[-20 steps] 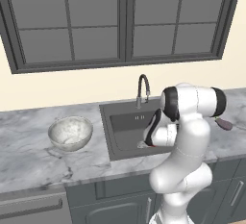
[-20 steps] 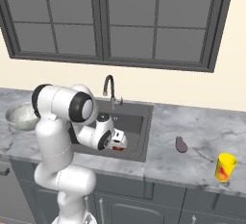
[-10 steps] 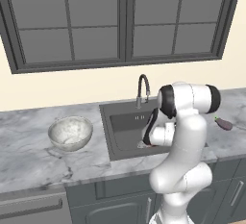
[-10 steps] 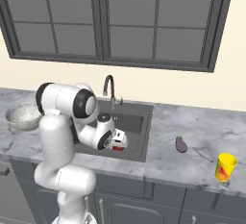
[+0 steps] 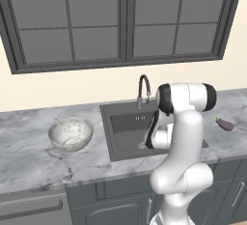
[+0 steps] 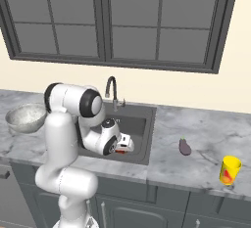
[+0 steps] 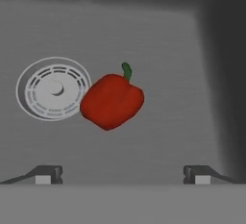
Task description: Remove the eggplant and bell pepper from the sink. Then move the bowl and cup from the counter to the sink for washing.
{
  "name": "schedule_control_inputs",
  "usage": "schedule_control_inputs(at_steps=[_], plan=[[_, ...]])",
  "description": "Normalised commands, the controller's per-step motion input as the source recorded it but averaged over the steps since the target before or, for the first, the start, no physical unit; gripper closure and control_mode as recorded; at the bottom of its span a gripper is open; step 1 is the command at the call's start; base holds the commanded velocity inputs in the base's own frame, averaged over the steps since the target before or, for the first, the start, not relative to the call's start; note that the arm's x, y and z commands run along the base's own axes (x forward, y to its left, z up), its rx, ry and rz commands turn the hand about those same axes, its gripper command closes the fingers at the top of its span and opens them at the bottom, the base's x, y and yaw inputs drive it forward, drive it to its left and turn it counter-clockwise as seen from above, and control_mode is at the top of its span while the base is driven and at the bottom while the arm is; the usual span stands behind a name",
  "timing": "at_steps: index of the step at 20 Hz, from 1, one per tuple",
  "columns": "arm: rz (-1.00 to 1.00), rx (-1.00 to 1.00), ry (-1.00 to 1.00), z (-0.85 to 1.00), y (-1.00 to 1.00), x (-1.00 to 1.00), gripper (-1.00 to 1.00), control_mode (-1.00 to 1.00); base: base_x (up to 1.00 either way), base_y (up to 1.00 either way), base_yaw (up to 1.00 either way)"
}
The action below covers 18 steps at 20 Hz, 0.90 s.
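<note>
The red bell pepper (image 7: pixel 112 101) lies on the floor of the dark sink (image 7: pixel 168 50), right beside the round whitish drain (image 7: pixel 53 88). My gripper (image 7: pixel 122 175) hangs open just above the pepper, fingertips wide apart with nothing between them. From the right base view the gripper (image 6: pixel 126 146) is down inside the sink (image 6: pixel 142 117). On the counter (image 6: pixel 196 129) right of the basin lies the purple eggplant (image 6: pixel 185 147), and the yellow cup (image 6: pixel 229 170) stands near the front edge. The marbled bowl (image 5: pixel 71 133) sits on the counter left of the sink (image 5: pixel 126 125).
The gooseneck faucet (image 5: pixel 144 91) rises behind the basin, close to my arm's elbow. The sink's walls close in around the hand. A window wall runs behind the counter. Dark cabinets (image 5: pixel 116 197) sit below the worktop.
The arm has shifted slightly and the hand has settled a little over the pepper in the sink. The jaws stay open. Eggplant, cup and bowl have not moved.
</note>
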Motion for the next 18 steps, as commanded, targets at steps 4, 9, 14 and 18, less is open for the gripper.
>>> schedule_control_inputs(at_steps=[4,9,14,18], plan=[[0.0,0.0,0.0,-0.07,0.0,0.2,-1.0,-1.0,0.0,0.0,0.0],[0.0,0.0,0.0,-0.01,0.01,0.22,-1.0,-1.0,0.0,0.0,0.0],[0.0,0.0,0.0,0.0,0.0,0.21,-1.0,-1.0,0.0,0.0,0.0],[0.0,0.0,0.05,0.0,0.0,0.2,-1.0,-1.0,0.0,0.0,0.0]])
